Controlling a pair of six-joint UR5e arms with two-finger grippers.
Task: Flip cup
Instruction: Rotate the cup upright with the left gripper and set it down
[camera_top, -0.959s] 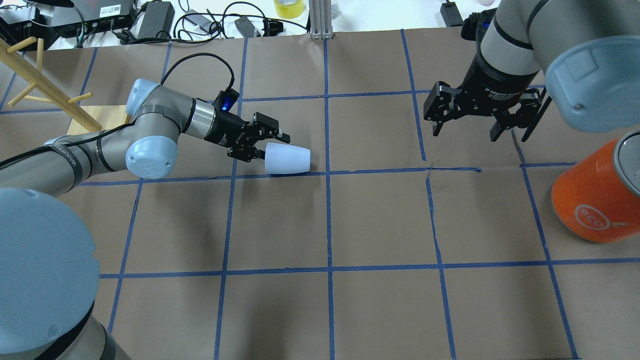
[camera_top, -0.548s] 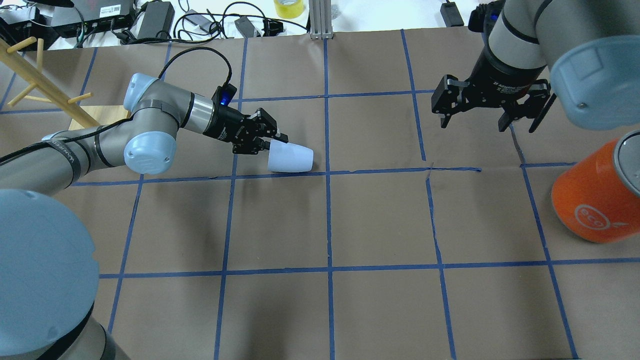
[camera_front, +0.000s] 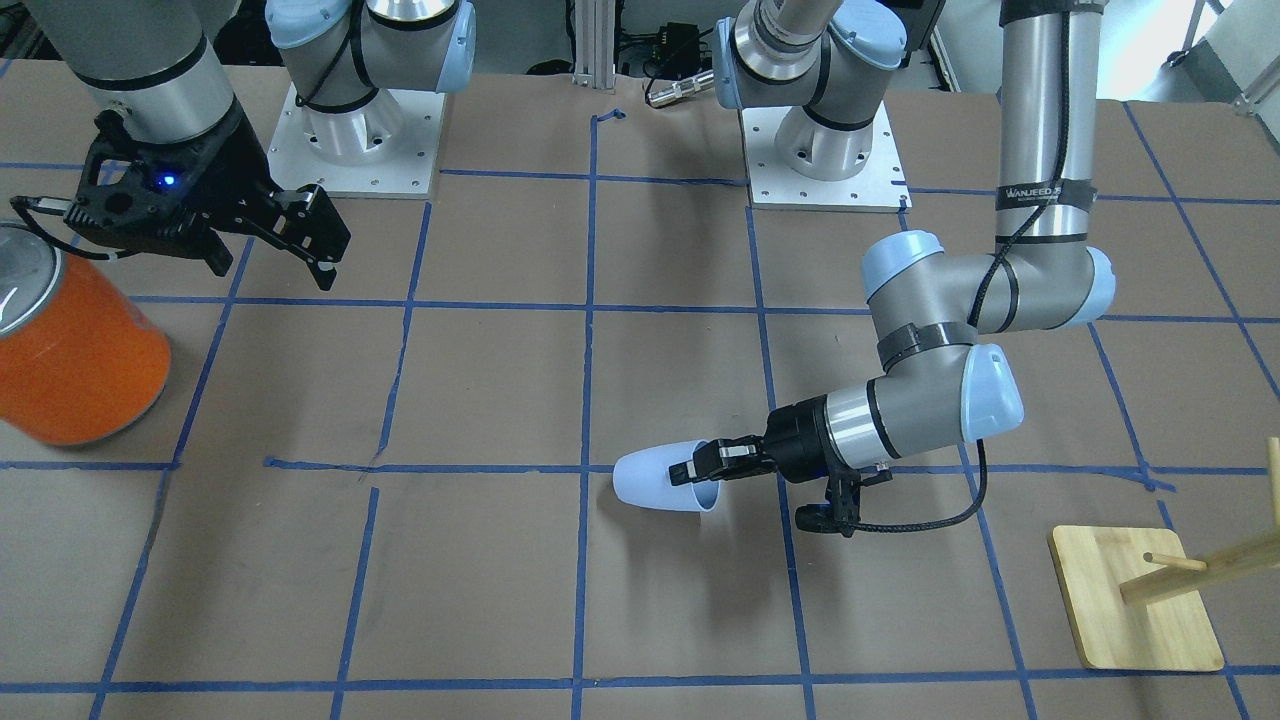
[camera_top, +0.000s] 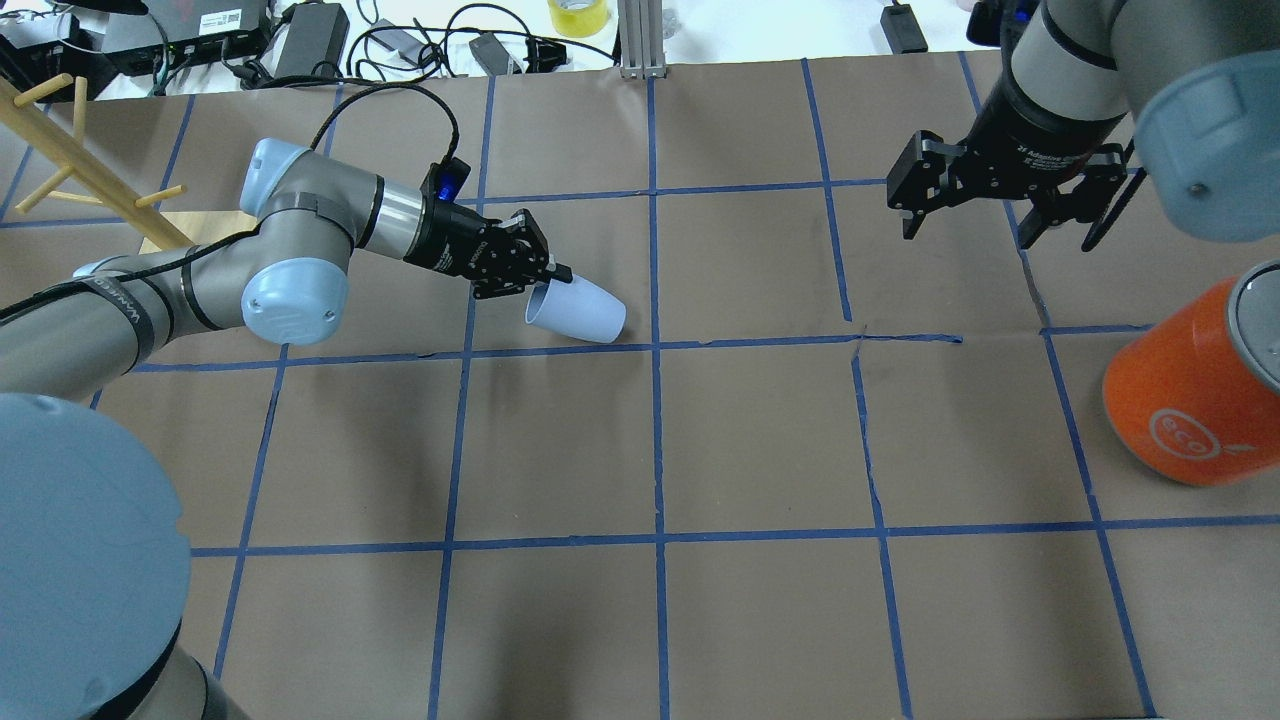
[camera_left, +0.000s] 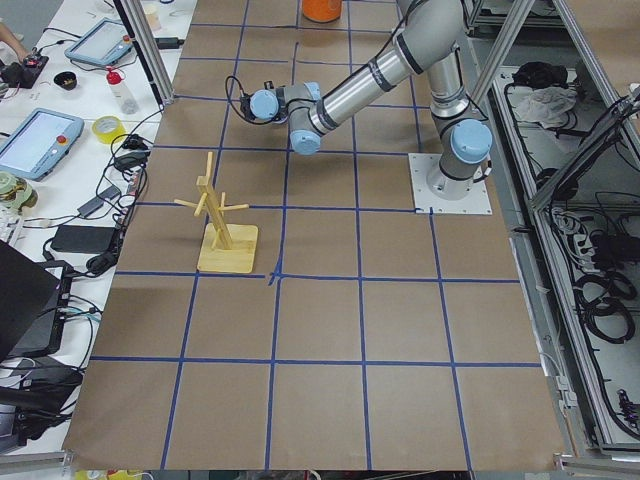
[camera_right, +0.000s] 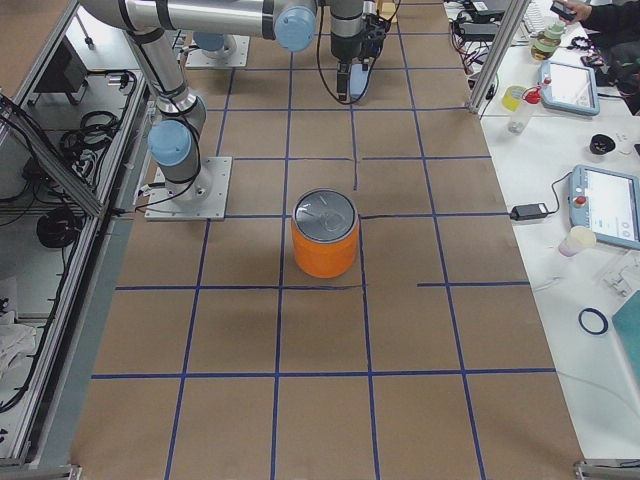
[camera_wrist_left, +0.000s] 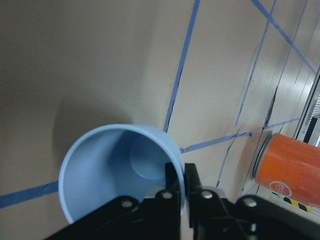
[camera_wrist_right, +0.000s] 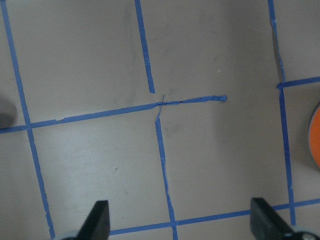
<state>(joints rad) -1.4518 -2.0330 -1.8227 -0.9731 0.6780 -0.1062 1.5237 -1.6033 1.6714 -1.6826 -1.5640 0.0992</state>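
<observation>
1. Front view: the left gripper (camera_front: 697, 472) pinches the cup (camera_front: 655, 482) by its rim, and the cup lies on its side near the middle of the table (camera_front: 300, 580).
2. Overhead: over the last second the cup has stayed on its side, so the flip has not yet begun. The right gripper (camera_top: 1005, 200), spread wide and empty, has backed off.
3. Left wrist: one finger (camera_wrist_left: 173, 182) sits inside the wall, the other outside.
</observation>
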